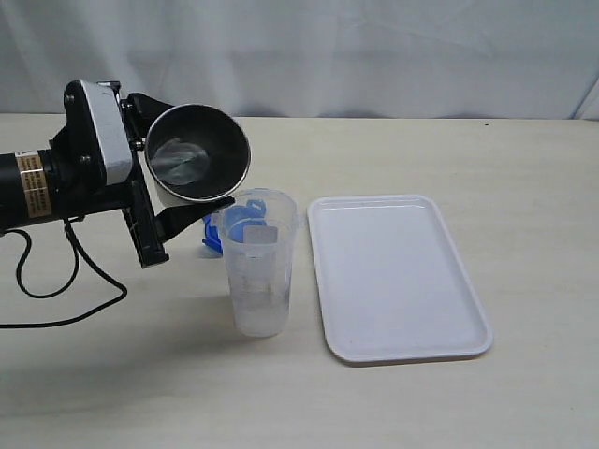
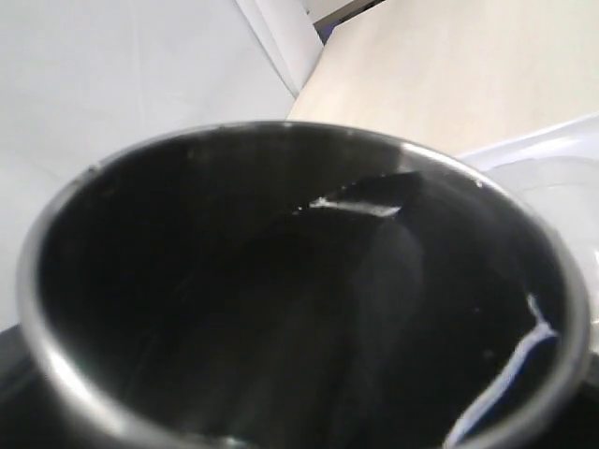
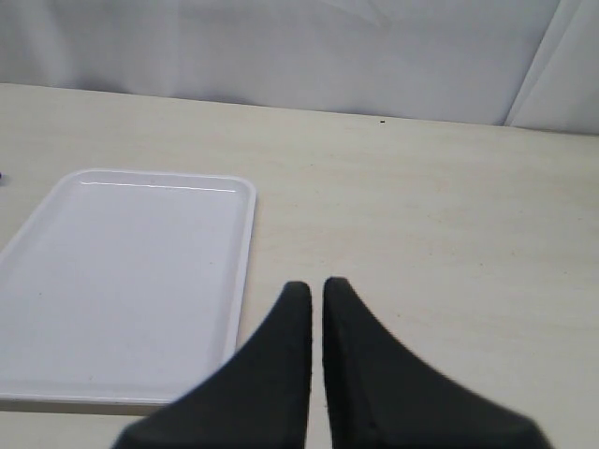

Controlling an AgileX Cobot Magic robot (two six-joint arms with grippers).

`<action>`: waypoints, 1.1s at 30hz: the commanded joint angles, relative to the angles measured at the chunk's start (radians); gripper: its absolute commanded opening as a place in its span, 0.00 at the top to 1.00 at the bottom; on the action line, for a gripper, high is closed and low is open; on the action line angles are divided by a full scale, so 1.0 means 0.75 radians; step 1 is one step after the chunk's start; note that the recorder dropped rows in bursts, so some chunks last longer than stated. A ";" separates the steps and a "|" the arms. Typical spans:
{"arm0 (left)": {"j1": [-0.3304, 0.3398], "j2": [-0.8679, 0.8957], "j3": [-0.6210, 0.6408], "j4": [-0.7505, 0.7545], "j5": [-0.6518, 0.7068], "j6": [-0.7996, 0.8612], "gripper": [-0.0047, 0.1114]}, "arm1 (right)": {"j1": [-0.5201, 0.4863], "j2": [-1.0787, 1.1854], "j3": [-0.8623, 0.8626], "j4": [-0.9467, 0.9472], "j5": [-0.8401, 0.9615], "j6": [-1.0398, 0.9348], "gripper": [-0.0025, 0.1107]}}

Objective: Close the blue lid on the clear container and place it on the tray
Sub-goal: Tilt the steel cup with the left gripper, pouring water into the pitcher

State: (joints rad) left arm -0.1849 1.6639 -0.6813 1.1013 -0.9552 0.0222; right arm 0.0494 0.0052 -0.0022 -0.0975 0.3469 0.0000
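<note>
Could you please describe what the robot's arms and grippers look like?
The left arm is a black cylinder bearing a tan printed label, with a white wrist housing and a black cable trailing over the table. The left gripper has black angular fingers. The right gripper shows two black fingers tapering to points.

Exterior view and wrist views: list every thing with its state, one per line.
clear container: upright on the table, lid off.
blue lid: lying on the table behind the container.
tray: flat beside the container, nothing on it.
steel cup: tipped sideways, held above the container.
left gripper: jaws clamped on the steel cup.
right gripper: jaws nearly together, holding nothing.
</note>
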 commanded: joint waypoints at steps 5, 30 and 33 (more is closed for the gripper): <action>-0.004 -0.023 -0.026 -0.064 -0.086 0.113 0.96 | -0.004 -0.007 0.003 0.011 -0.001 0.000 0.94; -0.004 -0.023 -0.026 -0.193 -0.100 0.139 0.96 | -0.004 -0.007 0.003 0.011 -0.001 0.000 0.94; -0.004 -0.023 -0.026 -0.193 -0.110 0.139 0.96 | -0.004 -0.007 0.003 0.011 -0.001 0.000 0.94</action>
State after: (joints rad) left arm -0.1849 1.6639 -0.6813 1.0071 -0.9553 0.1264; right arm 0.0494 0.0052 -0.0022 -0.0975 0.3479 0.0000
